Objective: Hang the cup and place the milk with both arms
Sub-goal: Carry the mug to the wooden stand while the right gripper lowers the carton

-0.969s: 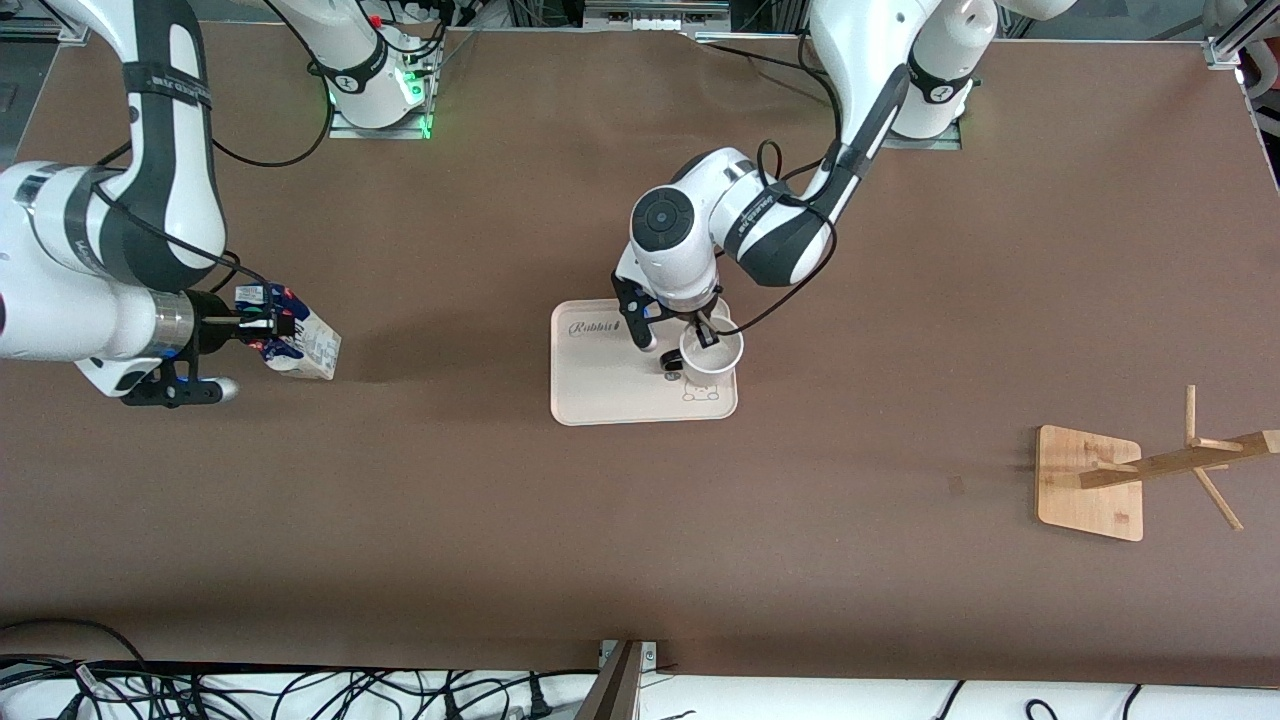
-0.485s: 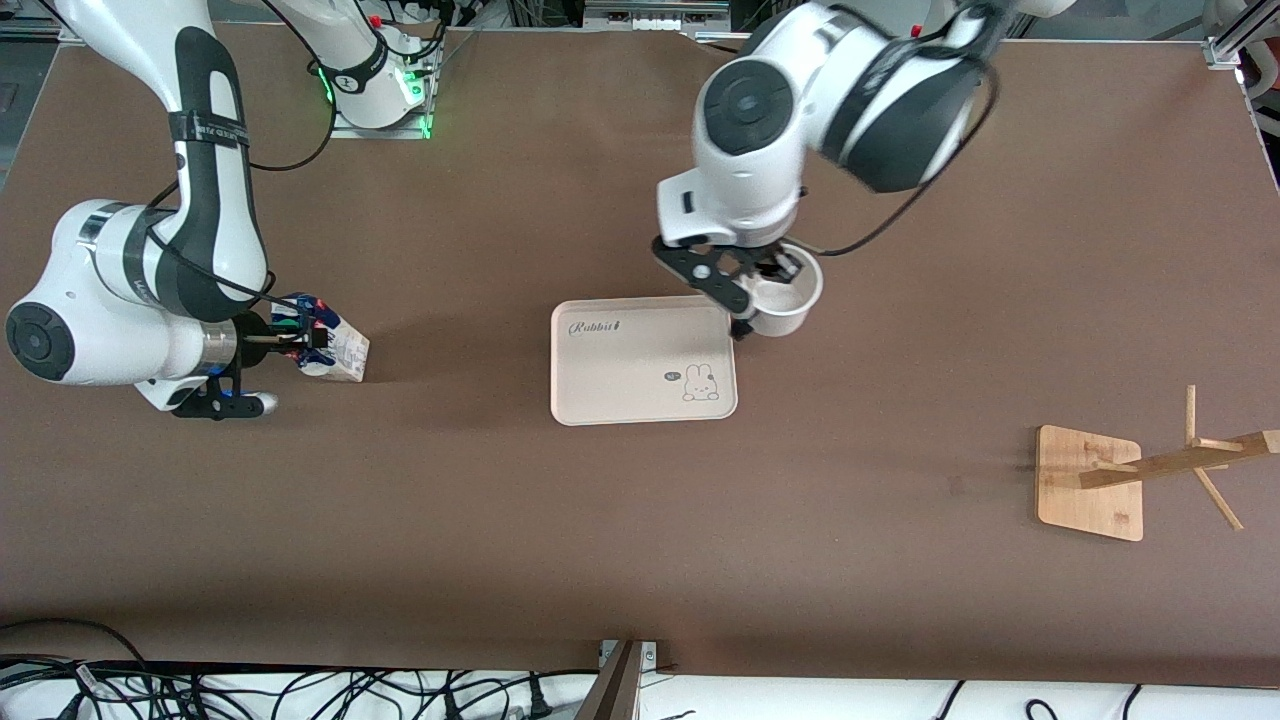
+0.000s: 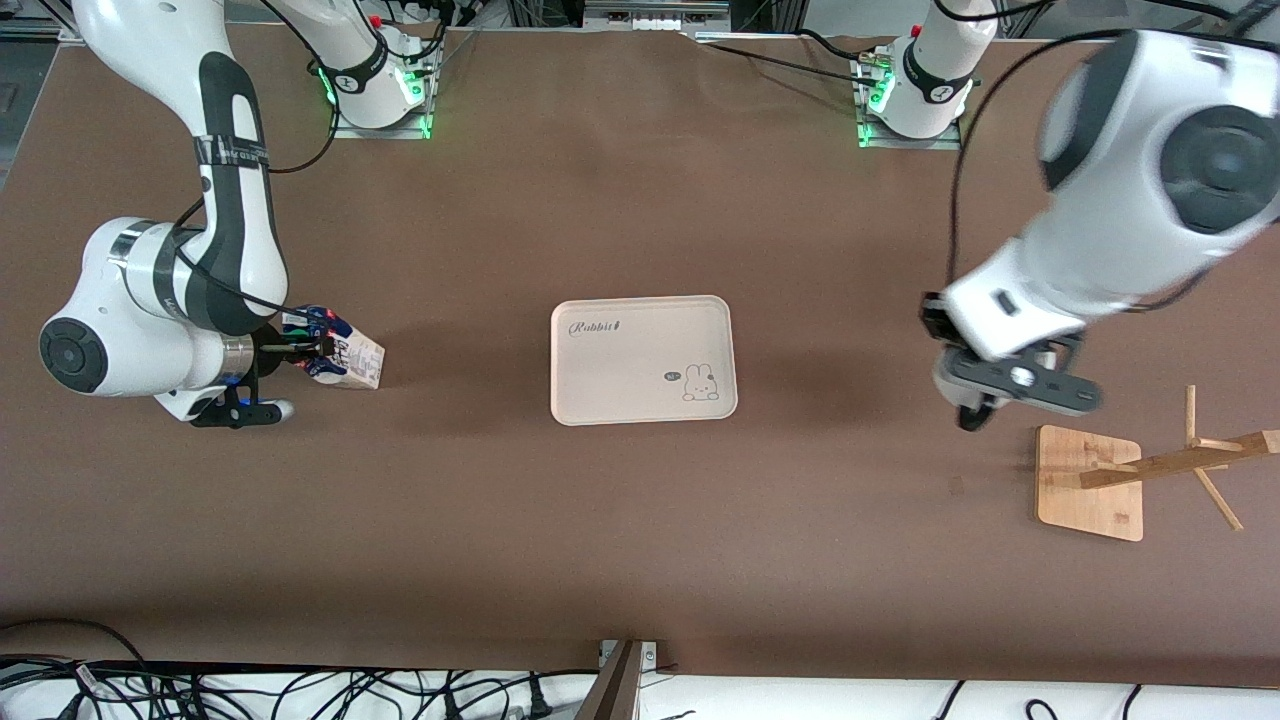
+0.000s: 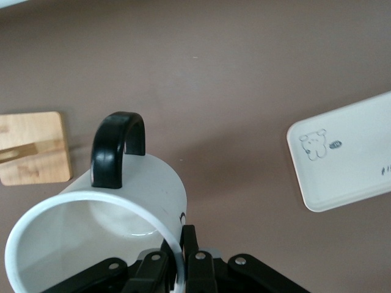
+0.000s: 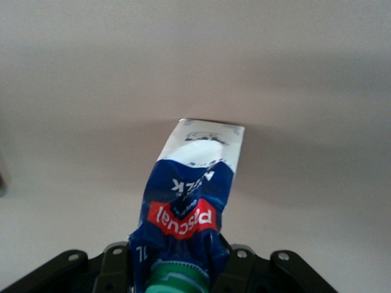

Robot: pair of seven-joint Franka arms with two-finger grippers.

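The wooden rack (image 3: 1100,482) stands nearest the front camera, at the left arm's end of the surface (image 3: 640,540). Over the surface just beside the rack's base, the left pincer (image 4: 180,268) is clamped on the rim of the cup (image 4: 98,238). The cream tray (image 3: 643,360) lies mid-surface. Toward the right arm's end, the milk (image 3: 345,358) hangs tilted; the right pincer (image 3: 312,350) holds it by its top.
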